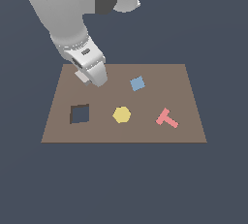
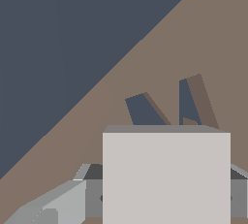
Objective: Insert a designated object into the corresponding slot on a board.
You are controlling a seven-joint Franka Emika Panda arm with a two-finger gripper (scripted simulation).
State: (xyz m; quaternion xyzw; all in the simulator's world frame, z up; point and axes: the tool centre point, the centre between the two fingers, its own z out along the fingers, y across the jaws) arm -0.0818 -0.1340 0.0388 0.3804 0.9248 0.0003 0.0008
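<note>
My gripper [image 1: 90,79] is shut on the pale grey-beige square block [image 1: 81,76] over the far part of the brown board [image 1: 145,131], toward the exterior view's left. In the wrist view the block [image 2: 166,174] fills the foreground between my two fingers [image 2: 63,201]. The dark navy square slot [image 1: 80,114] lies on the near part of the board, a little nearer the camera than the gripper and apart from the block. It does not show in the wrist view.
A small blue square [image 1: 137,83], a yellow hexagon [image 1: 121,115] and a pink T-shape [image 1: 167,119] lie on the board. A dark M-shaped cut-out [image 2: 143,110] shows just beyond the block in the wrist view. In the exterior view the arm hides it.
</note>
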